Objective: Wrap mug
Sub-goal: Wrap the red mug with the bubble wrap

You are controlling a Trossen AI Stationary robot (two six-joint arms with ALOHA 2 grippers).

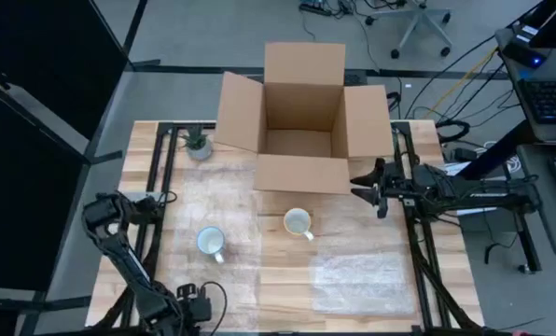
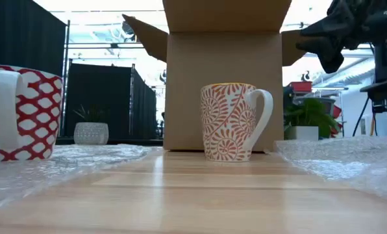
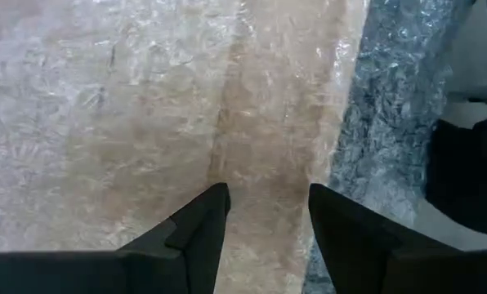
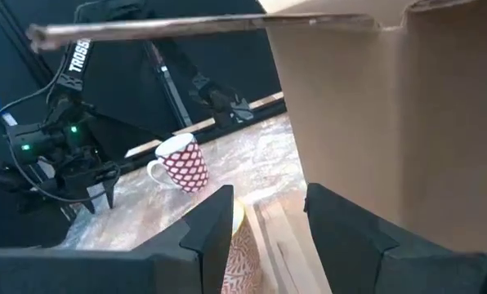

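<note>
Crinkly bubble wrap [image 1: 364, 276] beside glossy swirl-patterned mug [image 1: 298, 222]

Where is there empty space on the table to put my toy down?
Bare wood table shows between the two bubble wrap sheets, left and right, just nearer than the orange mug. It's crowded by the cardboard box, where the right gripper hovers.

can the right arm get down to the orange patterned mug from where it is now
Probably yes. The right gripper hangs open beside the cardboard box, and the orange patterned mug stands on bare wood just in front of the box with nothing between them. The box's near wall is close, so clearance looks tight.
</note>
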